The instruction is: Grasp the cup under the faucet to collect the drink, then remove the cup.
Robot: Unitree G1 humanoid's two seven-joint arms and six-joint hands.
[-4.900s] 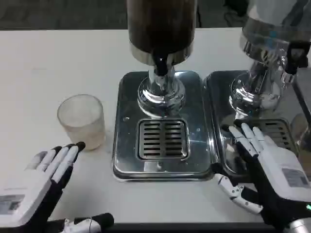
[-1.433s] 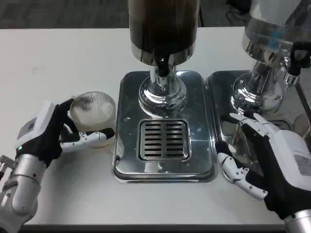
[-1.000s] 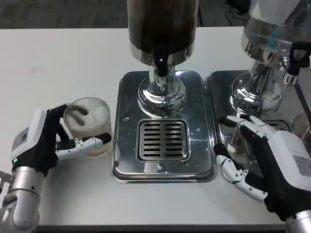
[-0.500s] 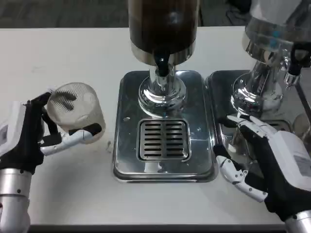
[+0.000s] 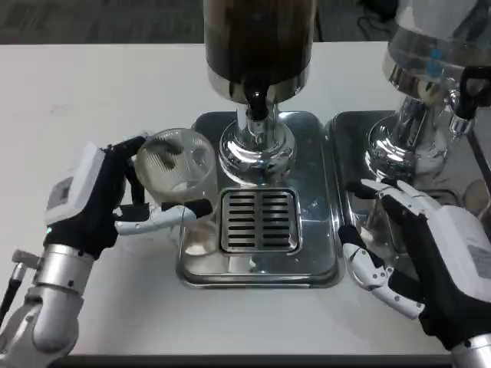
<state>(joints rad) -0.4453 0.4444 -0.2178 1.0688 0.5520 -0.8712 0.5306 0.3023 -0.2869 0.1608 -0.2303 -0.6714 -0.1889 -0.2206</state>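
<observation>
Cup [image 5: 178, 165]: clear ribbed plastic, held by the left hand [image 5: 100, 203], tilted so its mouth faced the camera. It sat over the left edge of the steel drip tray [image 5: 307, 146], left of the grille [image 5: 258, 221] and below-left of the faucet [image 5: 256, 103]; whether it touched the tray could not be told.

Left hand: fingers wrapped around the cup, thumb [image 5: 165, 217] across its near side.

Right hand [image 5: 430, 261]: right of the tray, over a second tray [image 5: 349, 130], fingers spread apart and holding nothing.

Dispenser [image 5: 257, 38]: dark-filled tank standing at the far end of the tray, faucet at its front, chrome base [image 5: 257, 153] beneath.

Second dispenser [image 5: 433, 46]: clear tank, right of the first.

White table [image 5: 92, 84]: under all items.
</observation>
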